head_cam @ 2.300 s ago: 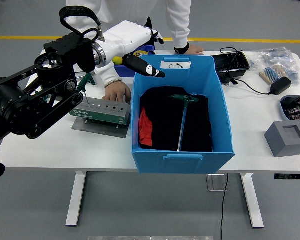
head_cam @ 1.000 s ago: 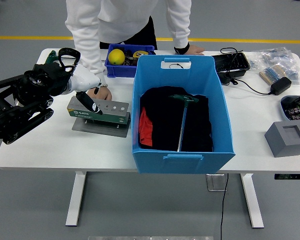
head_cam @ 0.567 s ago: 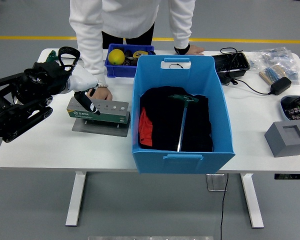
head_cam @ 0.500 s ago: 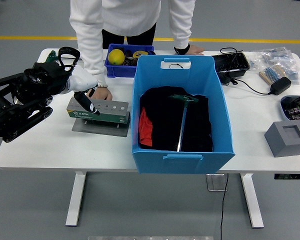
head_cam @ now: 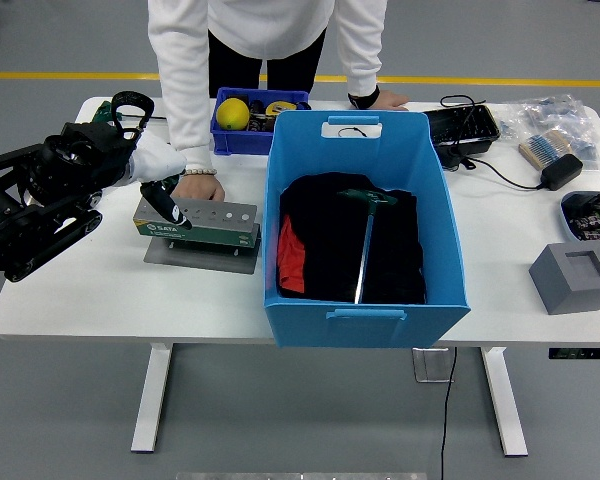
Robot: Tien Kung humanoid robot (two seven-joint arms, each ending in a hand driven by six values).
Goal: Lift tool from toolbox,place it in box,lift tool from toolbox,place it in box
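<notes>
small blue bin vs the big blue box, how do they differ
The small blue bin is a darker blue, shallow, and holds a yellow ball with other small items; the big blue box is lighter, deep, and holds black cloth and a T-handle tool. The bin sits farther back. Both are open-topped plastic.

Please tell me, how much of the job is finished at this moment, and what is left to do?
Looks done: one T-handle tool already lies in the blue box, on dark cloth. In hand: the left hand reaches over the green tool holder, where a person's hand rests behind; it holds no tool that I can see. Left: lifting a second tool and placing it in the box.
</notes>
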